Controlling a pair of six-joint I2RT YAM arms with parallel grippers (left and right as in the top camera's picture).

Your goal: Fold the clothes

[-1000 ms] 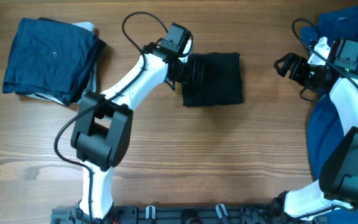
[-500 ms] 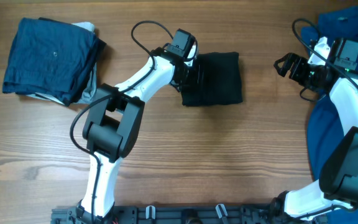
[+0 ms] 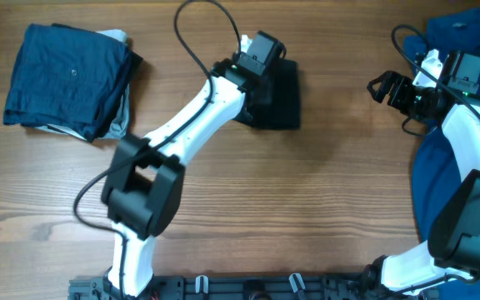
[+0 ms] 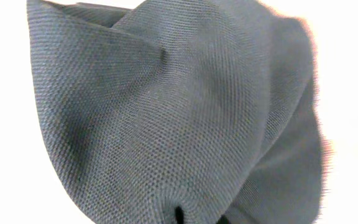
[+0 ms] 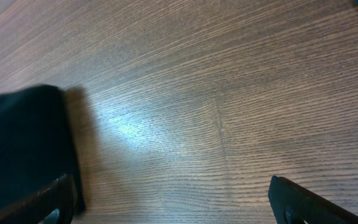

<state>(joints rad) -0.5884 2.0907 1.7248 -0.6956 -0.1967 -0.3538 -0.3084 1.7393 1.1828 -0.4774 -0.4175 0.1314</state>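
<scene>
Clamping down on the left side of the black short-sleeved T-shirt of soft fabric (image 3: pixel 285 100), the left gripper (image 3: pixel 267 73) is now pinching cloth, where a second ago its jaws were standing wide beside the bundle. The left arm is also lifting a little, and the dark bundle is looking narrower than it was (its left part seems to be riding over the rest). I am reading this as the folded bundle being picked up, with the garment already well reduced.

The T-shirt is toward the far edge of the pale wooden bench (image 3: pixel 307 208), about midway along it. It is well apart from the dark navy folded garments (image 3: pixel 65 79) at the far left corner and the bright blue collared shirt (image 3: pixel 467 29) at the right edge.

The overhead view is hiding the jaws under the wrist. The left wrist view is showing only bunched black weave (image 4: pixel 179 112) filling the frame against a washed-out background. The right gripper (image 5: pixel 173 208) is hanging idle with its fingers apart, and its camera is catching the T-shirt's right edge (image 5: pixel 17 149) moving, lifted off the wood.
</scene>
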